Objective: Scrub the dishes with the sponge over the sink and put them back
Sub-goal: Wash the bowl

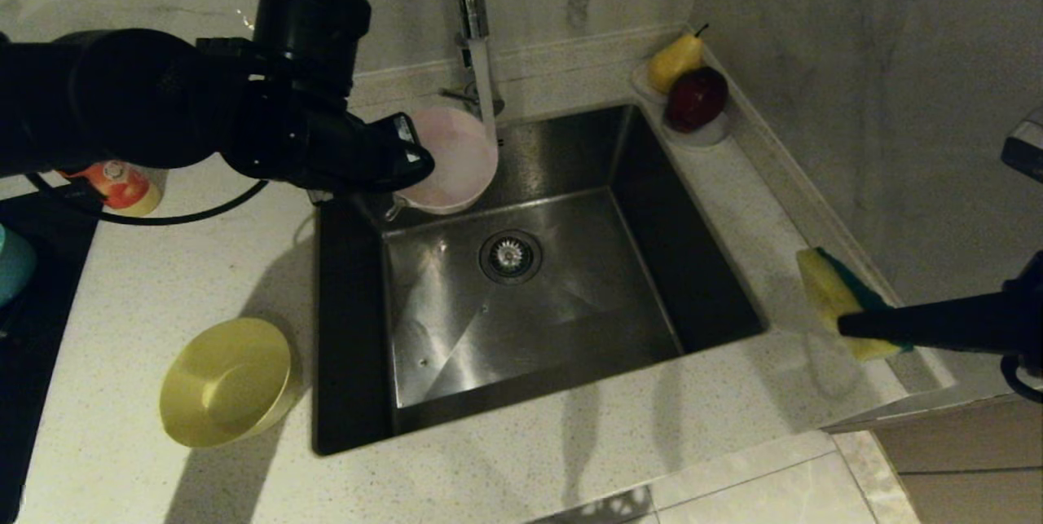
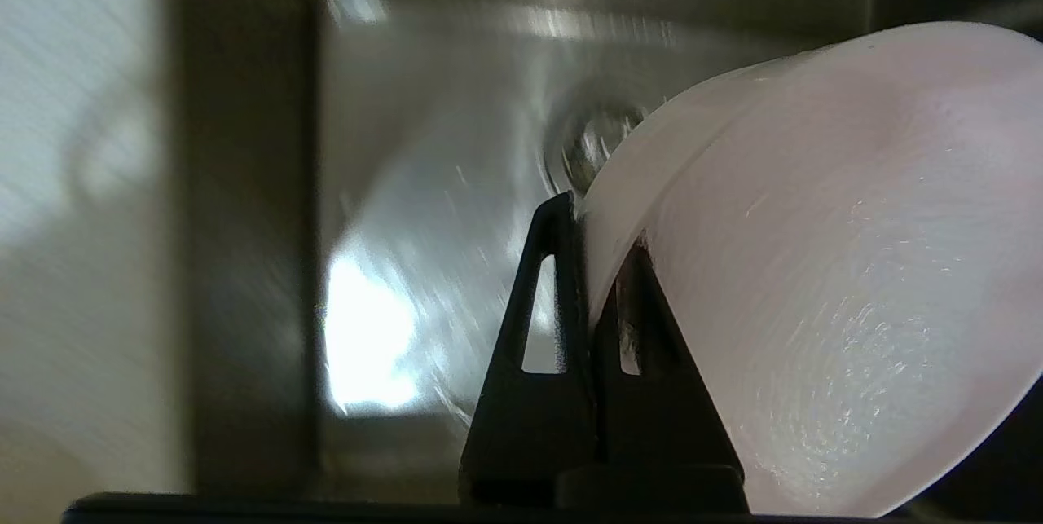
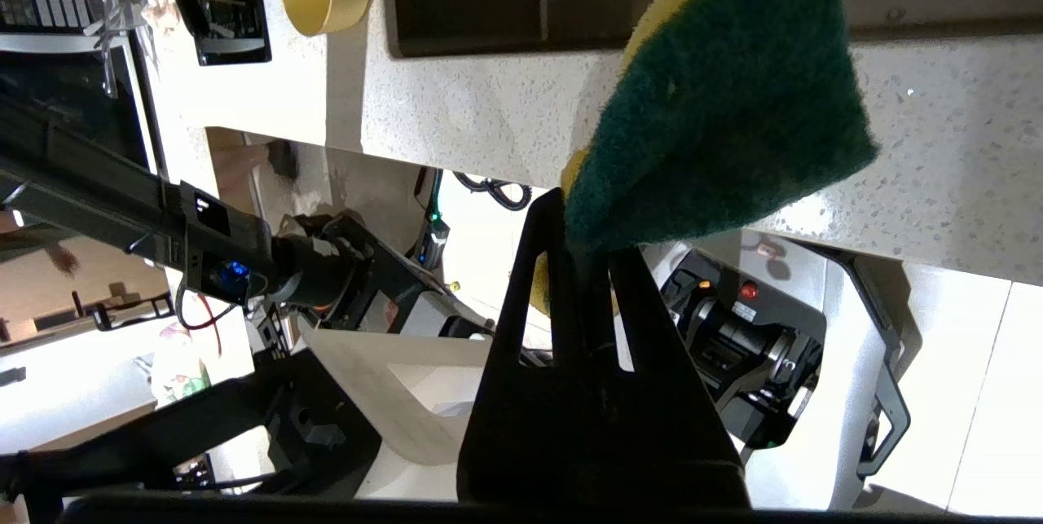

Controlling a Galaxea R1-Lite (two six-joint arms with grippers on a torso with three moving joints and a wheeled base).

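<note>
My left gripper (image 1: 415, 161) is shut on the rim of the pale pink bowl (image 1: 456, 159), held tilted over the back left part of the sink (image 1: 562, 345). In the left wrist view the pink bowl (image 2: 831, 263) fills the side beside the closed left gripper (image 2: 591, 222). At the counter's right end, my right gripper (image 1: 847, 324) is shut on the yellow-and-green sponge (image 1: 831, 292). The sponge (image 3: 725, 108) shows its green side above the right gripper (image 3: 583, 222). A yellow bowl (image 1: 226, 381) lies on the counter left of the sink. The light blue bowl is partly in view at the head view's far left edge.
The chrome tap (image 1: 477, 27) rises just behind the pink bowl. A white saucer (image 1: 709, 133) with a pear and a red apple sits at the sink's back right corner. A red-and-white container (image 1: 118, 186) stands on the left counter near a black hob (image 1: 33, 288).
</note>
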